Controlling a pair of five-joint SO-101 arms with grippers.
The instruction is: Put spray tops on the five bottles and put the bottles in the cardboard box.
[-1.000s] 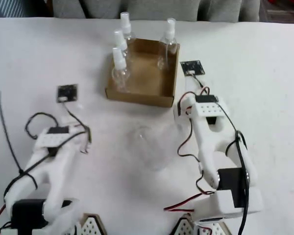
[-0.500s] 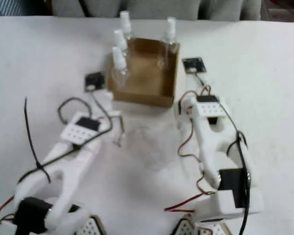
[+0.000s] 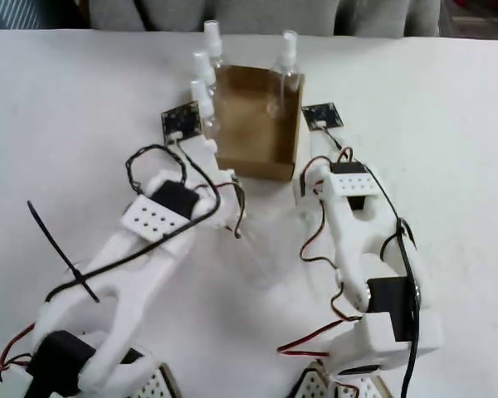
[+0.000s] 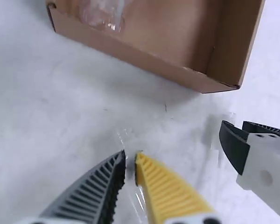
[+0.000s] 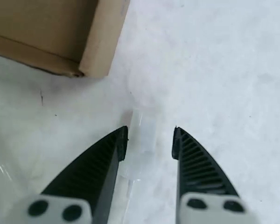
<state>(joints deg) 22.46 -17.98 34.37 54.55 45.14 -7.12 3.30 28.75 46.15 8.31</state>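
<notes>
Cardboard box (image 3: 251, 168) toward the far side of the bench (image 3: 83, 91), open bench left and right, clear bottle (image 3: 261, 249) lying just before the box, left end effector (image 4: 130, 161) fingers almost together at it, right end effector (image 5: 149, 135) half open, a clear part between its fingers.

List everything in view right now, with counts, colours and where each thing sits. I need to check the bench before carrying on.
Cardboard box: one, brown, open-topped, on the table ahead of both arms.
Spray-topped bottles: four, clear with white tops, upright. Three stand along the box's left side and one at its far right corner. The left wrist view shows at least one inside the box.
Lying bottle: one, clear, on the table between the two arms. I cannot tell whether it has a top.
Table: one, white.
Left gripper: one, grey and yellow fingers, shut, over the table just short of the box.
Right gripper: one, black fingers, open, over a separate clear part to the right of the lying bottle.
</notes>
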